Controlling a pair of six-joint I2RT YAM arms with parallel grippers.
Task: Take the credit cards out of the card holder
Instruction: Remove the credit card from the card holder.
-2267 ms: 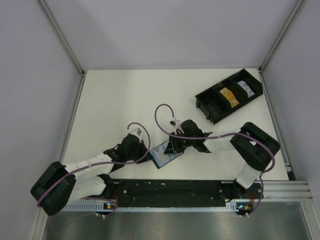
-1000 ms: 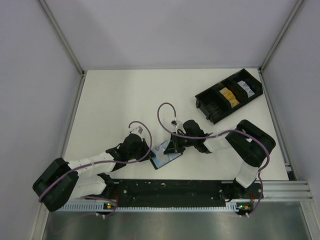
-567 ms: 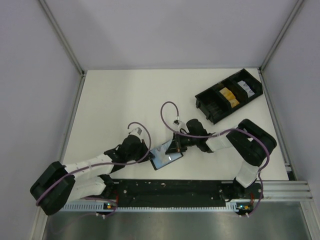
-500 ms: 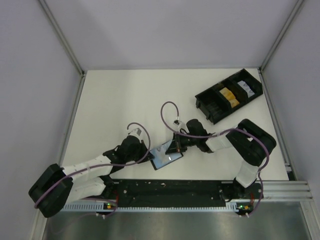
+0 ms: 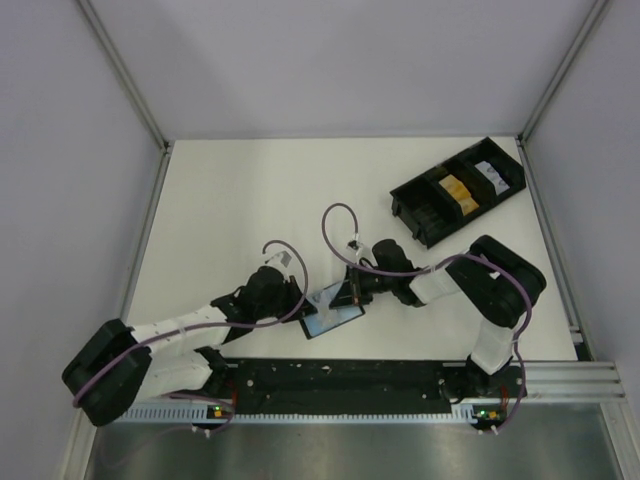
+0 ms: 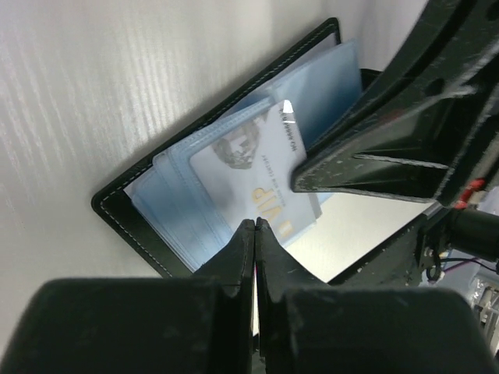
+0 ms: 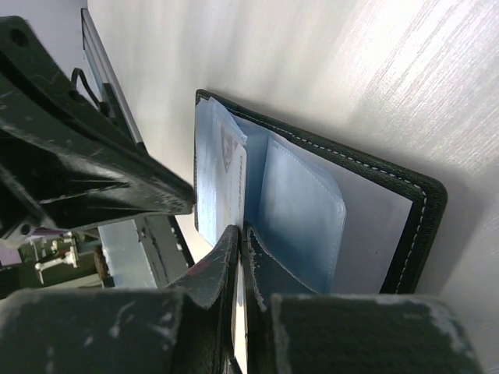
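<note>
The black card holder lies open near the table's front edge, its blue-grey sleeves fanned up. A white credit card with gold letters sits partly in one sleeve. It shows edge-on in the right wrist view. From the left, my left gripper is shut on nothing, just over the card and sleeves. My right gripper comes in from the right, shut on the card's edge. An orange-yellow card lies in the tray.
A long black compartmented tray stands at the back right, with a white item in its far end. A black rail runs along the near edge between the arm bases. Grey walls close off three sides of the table.
The right jaws have closed the last bit on the card's edge. The left gripper has shifted slightly right. The holder stays about where it was.
</note>
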